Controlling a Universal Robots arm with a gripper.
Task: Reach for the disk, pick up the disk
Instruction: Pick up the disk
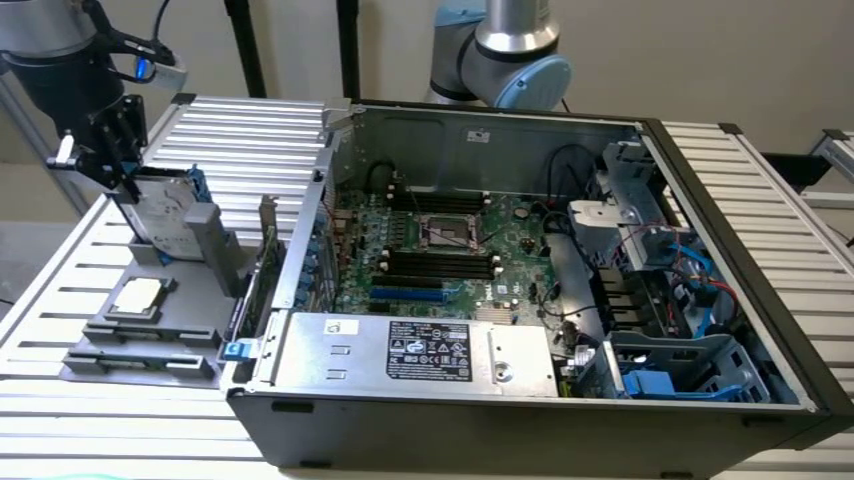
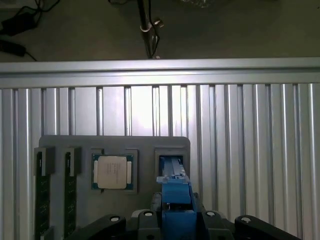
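- Your black metal gripper hangs over the far end of the flat grey plastic fixture. Its jaws are drawn in to a middling width and clasp the top edge of the disk.
- The disk is a thin rectangular slab of silver-grey metal with a pale printed label on one broad face. A blue plastic bracket runs along its narrow edge. In the wrist view you see that bracket as a glossy blue strip rising out of a square pocket in the fixture.
- The disk stands on edge in that pocket with its broad faces vertical. As far as the exterior view shows, its long axis climbs out of the fixture and leans slightly off upright. The labelled face turns toward the exterior view's camera, and the blue edge faces the open computer case.
- The small square silver chip on a green board lies flat in the pocket next to the disk's. It has a dull metal cap.
- Two narrow dark strips sit on edge in the fixture's slots, beyond the chip from the disk.
- The fixture rests on a ribbed aluminium table made of long parallel slats.
- The big black steel computer case lies open just beside the fixture, on the exterior view's right, with a green circuit board inside.
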